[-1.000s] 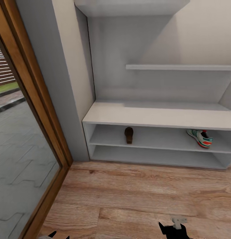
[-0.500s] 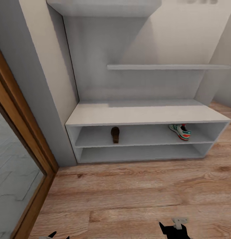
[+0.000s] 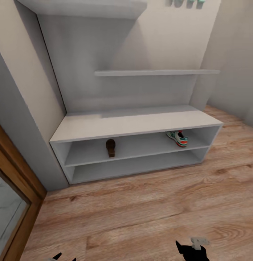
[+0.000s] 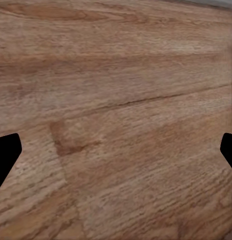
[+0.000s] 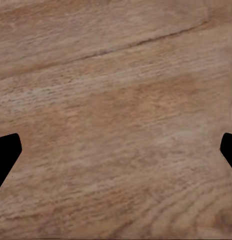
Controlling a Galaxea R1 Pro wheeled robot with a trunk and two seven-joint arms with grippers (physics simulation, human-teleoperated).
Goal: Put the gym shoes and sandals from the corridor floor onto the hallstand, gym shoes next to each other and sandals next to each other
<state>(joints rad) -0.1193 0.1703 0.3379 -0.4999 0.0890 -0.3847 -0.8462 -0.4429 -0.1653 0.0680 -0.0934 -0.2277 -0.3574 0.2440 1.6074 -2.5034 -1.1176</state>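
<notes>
In the head view, the grey rack (image 3: 137,125) stood against the wall on the wood floor (image 3: 148,217). It was a low bench with two open shelves under its top. One brown sandal (image 3: 110,147) lay on the upper of these shelves, toward the left. It was small and dark, so its straps were hard to make out. One gym shoe (image 3: 176,138) lay on the same shelf, well apart from the sandal, near the right end. The bench top hid part of its far side. A long wall shelf (image 3: 157,73) hung above the bench, and a higher shelf (image 3: 86,8) was cut off by the top edge. The mint letters (image 3: 186,3) were cut off there too, so they could not be read. A wood door frame (image 3: 13,174) ran down the left side. The left claw (image 3: 62,257) and the right claw (image 3: 191,251) only peeked in at the bottom edge.

In the left wrist view, the left claw (image 4: 116,150) was spread wide, with one black fingertip (image 4: 6,152) at each side edge. Bare floor (image 4: 116,100) lay between them.

In the right wrist view, the right claw (image 5: 116,150) was spread wide too, its fingertips (image 5: 6,152) far apart over the floor (image 5: 116,90). It pinched nothing.
</notes>
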